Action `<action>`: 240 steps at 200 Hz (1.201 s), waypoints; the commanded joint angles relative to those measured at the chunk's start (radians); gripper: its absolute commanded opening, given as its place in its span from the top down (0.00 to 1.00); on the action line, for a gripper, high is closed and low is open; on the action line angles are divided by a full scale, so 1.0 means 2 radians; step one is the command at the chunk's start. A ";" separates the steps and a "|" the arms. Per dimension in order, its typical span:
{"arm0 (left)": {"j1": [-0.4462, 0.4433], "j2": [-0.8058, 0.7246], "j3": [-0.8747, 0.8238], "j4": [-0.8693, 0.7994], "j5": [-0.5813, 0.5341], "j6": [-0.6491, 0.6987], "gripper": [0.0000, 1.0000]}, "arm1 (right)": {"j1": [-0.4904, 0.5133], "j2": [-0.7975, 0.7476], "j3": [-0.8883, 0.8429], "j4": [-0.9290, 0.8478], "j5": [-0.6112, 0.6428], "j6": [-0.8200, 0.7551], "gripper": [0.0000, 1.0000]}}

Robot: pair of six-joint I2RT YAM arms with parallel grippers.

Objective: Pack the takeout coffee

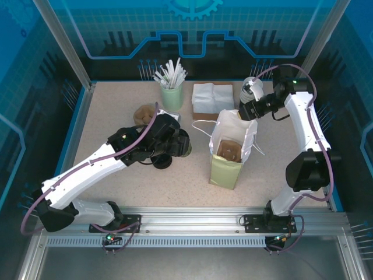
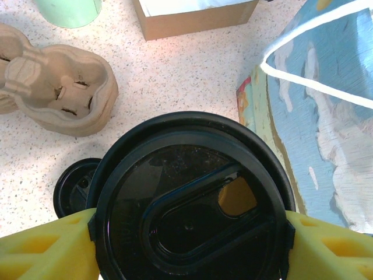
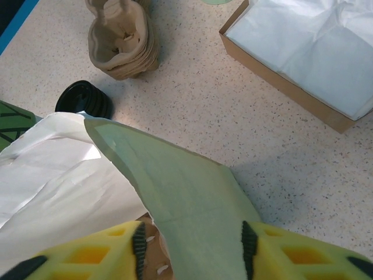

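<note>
Small olive-green paper cup w/ round black plastic lid (image 2: 192,216) at mid-table, just left of upright pale green paper bag (image 1: 224,172) on speckled beige table (image 1: 116,111) — left gripper (image 2: 189,230) clamped on lid's sides, right gripper (image 3: 194,248) straddling bag's rim, fingers either side — can't tell if pinching

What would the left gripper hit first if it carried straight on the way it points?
The left gripper would probably meet the bare table, short of the cardboard box; the paper bag sits beside that line. Depth unclear.
</note>
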 commanded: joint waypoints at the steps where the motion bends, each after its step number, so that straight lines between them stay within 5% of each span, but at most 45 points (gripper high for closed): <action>1: 0.003 -0.014 0.025 -0.019 -0.009 0.010 0.29 | 0.010 0.007 0.008 -0.007 0.010 -0.074 0.56; 30: 0.003 -0.016 0.040 -0.028 -0.007 0.011 0.30 | 0.015 0.014 0.014 -0.007 0.009 -0.081 0.65; 74: 0.003 -0.029 0.055 -0.039 -0.008 0.010 0.30 | 0.020 0.041 0.053 -0.037 -0.004 -0.068 0.95; 149: 0.003 -0.053 0.099 -0.061 -0.005 0.024 0.31 | 0.060 -0.002 0.042 -0.001 0.034 -0.021 1.00; 240: 0.003 -0.070 0.136 -0.052 0.020 0.086 0.30 | 0.108 -0.067 -0.008 0.080 0.080 0.153 1.00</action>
